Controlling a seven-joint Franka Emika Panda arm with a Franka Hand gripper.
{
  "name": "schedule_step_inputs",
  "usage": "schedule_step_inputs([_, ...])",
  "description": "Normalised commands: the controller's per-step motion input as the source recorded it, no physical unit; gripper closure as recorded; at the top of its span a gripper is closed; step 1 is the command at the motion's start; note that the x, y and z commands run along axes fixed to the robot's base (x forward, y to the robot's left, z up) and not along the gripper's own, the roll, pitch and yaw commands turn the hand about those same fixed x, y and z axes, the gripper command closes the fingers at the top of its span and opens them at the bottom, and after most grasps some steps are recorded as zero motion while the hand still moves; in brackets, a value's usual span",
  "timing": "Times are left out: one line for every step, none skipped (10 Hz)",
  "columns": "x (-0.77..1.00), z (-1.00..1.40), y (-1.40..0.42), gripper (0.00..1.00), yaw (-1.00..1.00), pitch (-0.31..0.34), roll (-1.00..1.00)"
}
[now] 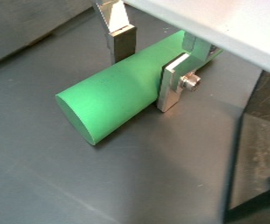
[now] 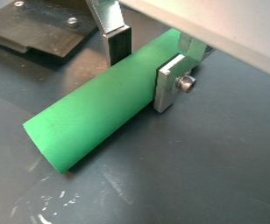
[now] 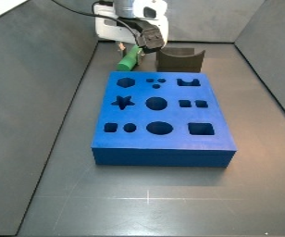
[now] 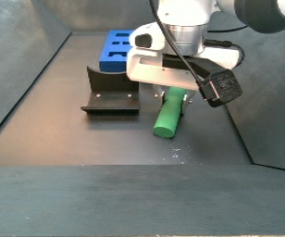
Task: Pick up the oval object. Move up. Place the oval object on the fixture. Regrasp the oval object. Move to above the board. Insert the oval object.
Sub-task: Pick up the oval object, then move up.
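Note:
The oval object (image 1: 108,101), a smooth bright green rod, lies flat on the dark floor; it shows in both wrist views (image 2: 90,122) and both side views (image 3: 128,61) (image 4: 168,115). The gripper (image 1: 147,63) is down over the rod's far part, one finger on each side. The near finger (image 1: 173,86) stands against the rod. The far finger's dark pad (image 1: 124,44) is partly hidden behind the rod, and the jaws are closed on it. The fixture (image 4: 110,93) stands beside the rod. The blue board (image 3: 157,120) lies apart from it.
The fixture's dark base plate (image 2: 38,35) lies close to the rod's side. Grey walls (image 3: 46,56) enclose the floor. A dark panel edge (image 1: 260,149) lies near the rod. The gripper's cable (image 4: 213,83) hangs over the rod.

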Motion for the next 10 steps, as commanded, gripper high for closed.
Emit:
schedule_step_inputs([0.0, 0.0, 0.0, 1.0, 0.0, 0.0, 0.0])
schedule_step_inputs([0.0, 0.0, 0.0, 1.0, 0.0, 0.0, 0.0])
schedule_step_inputs([0.0, 0.0, 0.0, 1.0, 0.0, 0.0, 0.0])
schedule_step_inputs([0.0, 0.0, 0.0, 1.0, 0.0, 0.0, 0.0])
schedule_step_inputs([0.0, 0.0, 0.0, 1.0, 0.0, 0.0, 0.0])
schedule_step_inputs([0.0, 0.83, 0.0, 1.0, 0.0, 0.0, 0.0])
schedule_step_inputs([-0.03, 0.79, -0.04, 1.0, 0.0, 0.027, -0.01])
schedule_step_inputs([-0.05, 0.69, -0.03, 1.0, 0.0, 0.046, 0.0])
schedule_step_inputs([-0.03, 0.52, -0.01, 1.0, -0.01, 0.065, 0.02])
schedule_step_inputs([-0.02, 0.38, 0.0, 1.0, -0.02, 0.07, 0.04])
